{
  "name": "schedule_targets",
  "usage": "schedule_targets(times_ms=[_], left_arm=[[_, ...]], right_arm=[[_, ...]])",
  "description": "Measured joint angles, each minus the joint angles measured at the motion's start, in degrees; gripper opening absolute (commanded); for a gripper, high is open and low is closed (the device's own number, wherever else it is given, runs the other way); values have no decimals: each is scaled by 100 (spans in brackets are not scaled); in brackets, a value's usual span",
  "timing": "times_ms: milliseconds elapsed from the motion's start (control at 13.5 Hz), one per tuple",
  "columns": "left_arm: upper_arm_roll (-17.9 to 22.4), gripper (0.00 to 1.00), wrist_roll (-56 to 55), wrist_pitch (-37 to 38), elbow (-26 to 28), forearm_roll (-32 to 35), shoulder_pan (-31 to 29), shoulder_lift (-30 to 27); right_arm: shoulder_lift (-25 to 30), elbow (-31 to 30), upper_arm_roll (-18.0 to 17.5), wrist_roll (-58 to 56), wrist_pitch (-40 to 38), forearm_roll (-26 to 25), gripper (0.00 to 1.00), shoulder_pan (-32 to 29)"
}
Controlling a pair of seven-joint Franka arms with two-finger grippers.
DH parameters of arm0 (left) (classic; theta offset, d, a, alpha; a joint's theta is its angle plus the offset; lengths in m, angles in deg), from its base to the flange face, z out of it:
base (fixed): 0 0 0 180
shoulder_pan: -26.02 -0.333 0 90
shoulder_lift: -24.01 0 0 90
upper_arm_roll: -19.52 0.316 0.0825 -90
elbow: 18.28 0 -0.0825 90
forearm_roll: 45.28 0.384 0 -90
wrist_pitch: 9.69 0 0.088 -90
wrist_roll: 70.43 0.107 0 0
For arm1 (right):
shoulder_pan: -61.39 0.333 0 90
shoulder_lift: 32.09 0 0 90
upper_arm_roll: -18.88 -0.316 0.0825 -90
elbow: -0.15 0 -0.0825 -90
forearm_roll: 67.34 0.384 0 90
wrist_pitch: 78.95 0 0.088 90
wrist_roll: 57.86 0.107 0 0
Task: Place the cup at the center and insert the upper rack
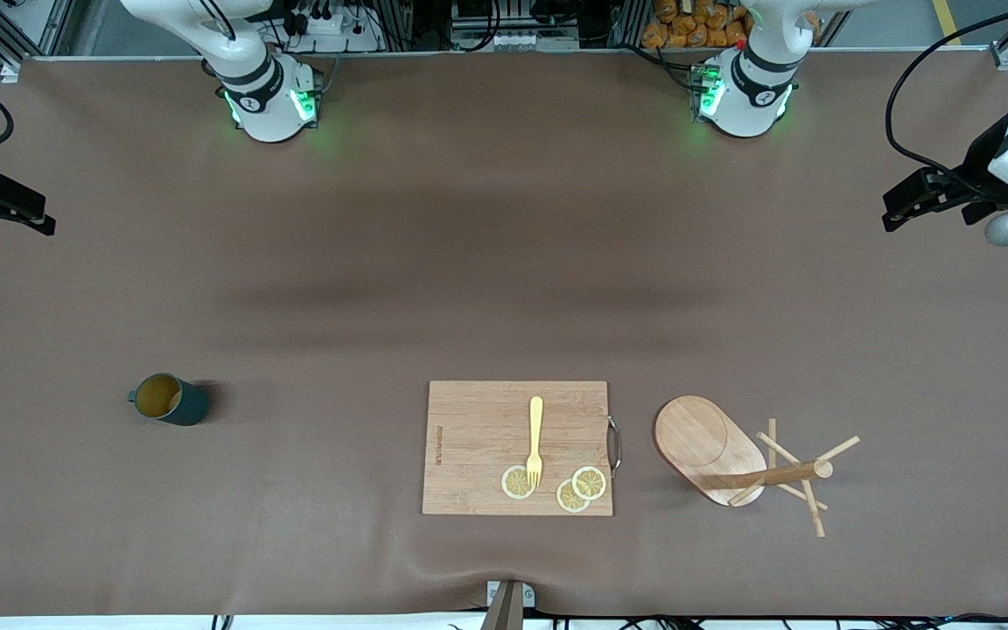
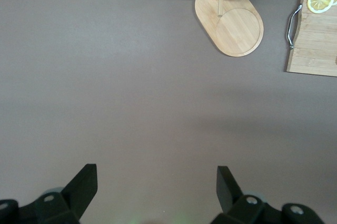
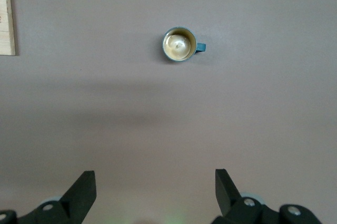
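The dark teal cup (image 1: 168, 400) stands upright on the table toward the right arm's end; it also shows in the right wrist view (image 3: 180, 45). The wooden mug tree (image 1: 705, 442) stands upright toward the left arm's end, beside the cutting board. Its oval base shows in the left wrist view (image 2: 231, 21). My left gripper (image 1: 898, 210) hangs open and empty at the left arm's end of the table (image 2: 157, 176). My right gripper (image 1: 5, 214) hangs open and empty at the right arm's end (image 3: 155, 179).
A rectangular bamboo cutting board (image 1: 517, 448) with a metal handle lies between cup and mug tree. It carries a yellow fork (image 1: 535, 437) and three lemon slices (image 1: 517, 482). Its edge shows in the left wrist view (image 2: 316, 39) and the right wrist view (image 3: 6, 13).
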Motion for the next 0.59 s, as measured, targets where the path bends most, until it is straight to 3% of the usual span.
schedule_targets(times_ms=[592], left_arm=[[1,100,-1,0,-6,0,-9,97]], right_arm=[[-4,-79,-1,106,-59,-2,100,35]])
